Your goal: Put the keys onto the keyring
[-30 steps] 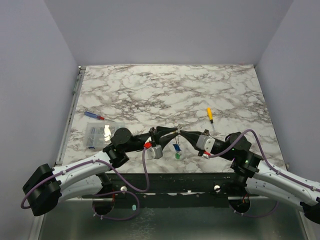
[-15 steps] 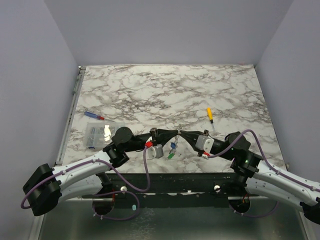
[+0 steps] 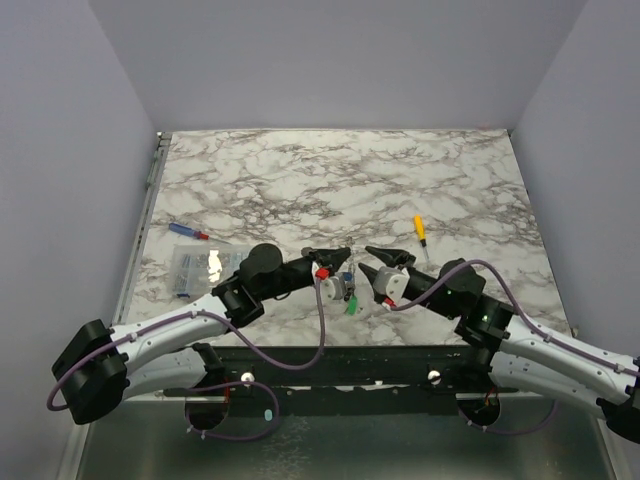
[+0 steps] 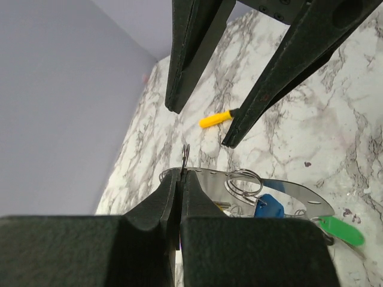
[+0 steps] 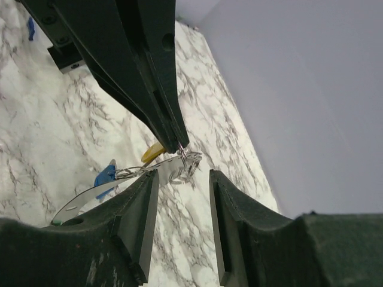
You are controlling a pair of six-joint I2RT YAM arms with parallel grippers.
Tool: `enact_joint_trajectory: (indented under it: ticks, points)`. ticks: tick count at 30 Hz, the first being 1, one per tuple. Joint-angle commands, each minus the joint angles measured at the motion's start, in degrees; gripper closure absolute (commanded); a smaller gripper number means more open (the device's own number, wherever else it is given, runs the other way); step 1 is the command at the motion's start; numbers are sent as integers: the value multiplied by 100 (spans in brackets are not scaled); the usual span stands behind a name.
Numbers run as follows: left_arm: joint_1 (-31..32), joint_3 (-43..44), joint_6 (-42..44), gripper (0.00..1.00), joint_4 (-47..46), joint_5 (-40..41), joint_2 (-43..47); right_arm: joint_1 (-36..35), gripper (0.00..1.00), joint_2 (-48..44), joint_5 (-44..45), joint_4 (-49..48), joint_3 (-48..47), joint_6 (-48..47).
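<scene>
My left gripper (image 3: 343, 254) is shut on the thin silver keyring (image 4: 185, 154), whose wire sticks up just past the closed fingertips. A blue-headed key (image 4: 269, 209) and a green-headed key (image 4: 341, 230) hang from it with small rings on a silver band; they also show in the top view (image 3: 350, 296). My right gripper (image 3: 373, 262) is open and empty, facing the left one a short way to its right. In the right wrist view the keyring (image 5: 182, 156) sits just beyond the open right gripper (image 5: 184, 179), with the blue key (image 5: 106, 175) to the left.
A yellow-handled screwdriver (image 3: 421, 230) lies behind the right gripper. A slim blue-and-red stick (image 3: 188, 231) and a clear plastic packet (image 3: 205, 268) lie at the left. The table's front edge is just below the hanging keys.
The right gripper has opened and let go of the keyring, moving slightly left. The left gripper has closed on the keyring.
</scene>
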State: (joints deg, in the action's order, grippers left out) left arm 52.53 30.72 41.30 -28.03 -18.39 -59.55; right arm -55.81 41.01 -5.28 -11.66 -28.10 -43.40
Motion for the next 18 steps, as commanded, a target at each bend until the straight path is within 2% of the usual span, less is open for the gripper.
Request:
enact_joint_trajectory:
  ticks: [1, 7, 18]
  points:
    - [41, 278, 168, 100, 272, 280, -94, -34, 54, 216, 425, 299, -259, -337]
    - [119, 387, 82, 100, 408, 468, -276, -59, 55, 585, 338, 456, -430, -355]
    - [266, 428, 134, 100, 524, 610, -303, -122, 69, 874, 348, 481, -513, -342]
